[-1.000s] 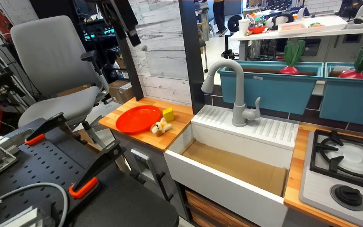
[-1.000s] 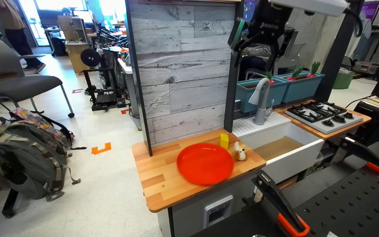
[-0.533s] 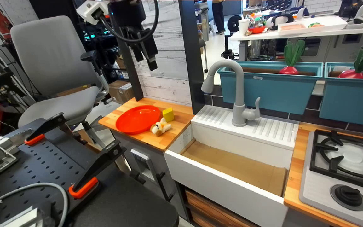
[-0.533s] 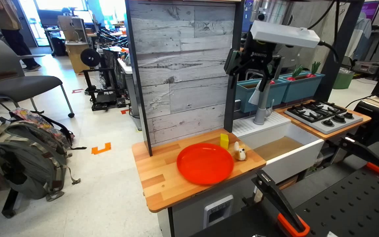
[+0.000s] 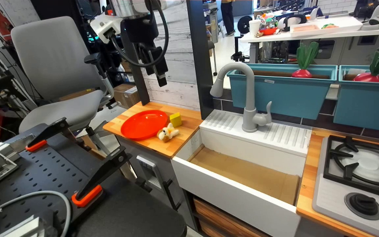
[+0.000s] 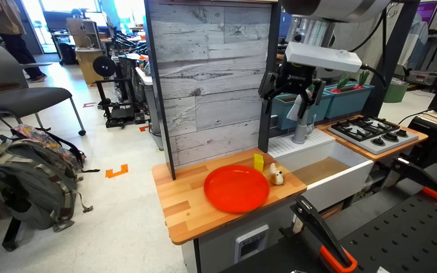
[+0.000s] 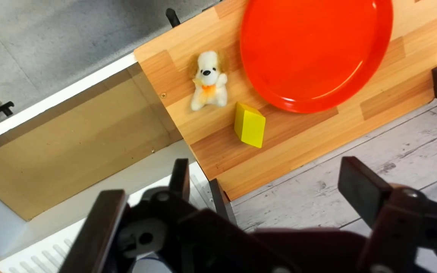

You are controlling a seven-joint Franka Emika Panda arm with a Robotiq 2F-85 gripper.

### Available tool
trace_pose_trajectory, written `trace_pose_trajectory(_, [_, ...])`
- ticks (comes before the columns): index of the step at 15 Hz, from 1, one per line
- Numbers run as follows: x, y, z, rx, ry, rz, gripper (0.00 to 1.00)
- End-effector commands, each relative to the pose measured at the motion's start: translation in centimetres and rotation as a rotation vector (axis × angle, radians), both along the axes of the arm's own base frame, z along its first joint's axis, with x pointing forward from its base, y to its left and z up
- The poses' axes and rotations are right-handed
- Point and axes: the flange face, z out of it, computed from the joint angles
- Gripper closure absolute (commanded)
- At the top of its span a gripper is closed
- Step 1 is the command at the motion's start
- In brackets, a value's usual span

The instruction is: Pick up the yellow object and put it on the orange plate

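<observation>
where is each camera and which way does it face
Exterior view: raised, angled down over the orange plate; arm, end effector upper right.
Exterior view: raised, looking down across the sink; arm, end effector upper left.
Wrist view: overhead, facing down on the yellow block; end effector at bottom.
Both exterior views share orange plate and sink.

In an exterior view we can see small pale letters [image 6: 297,78] on the black tool [image 6: 284,112]; they are a little blurred, but they seem to read "ROBOTIQ". In an exterior view we find also a white label [image 5: 269,81] on the front of a blue planter [image 5: 281,97], too small for us to read.
</observation>
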Motion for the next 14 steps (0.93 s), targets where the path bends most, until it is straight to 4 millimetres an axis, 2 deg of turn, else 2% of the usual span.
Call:
trace_pose_trajectory(1, [2.2, -0.6, -3.1, 0.034, 0.018, -0.046, 0.00])
trace_pose_trajectory(8, [4.1, -0.3, -9.9, 0.036, 0.084, -0.065, 0.00])
trace_pose_trajectory(14, [6.1, 0.8, -14.1, 0.061, 0.096, -0.087, 0.00])
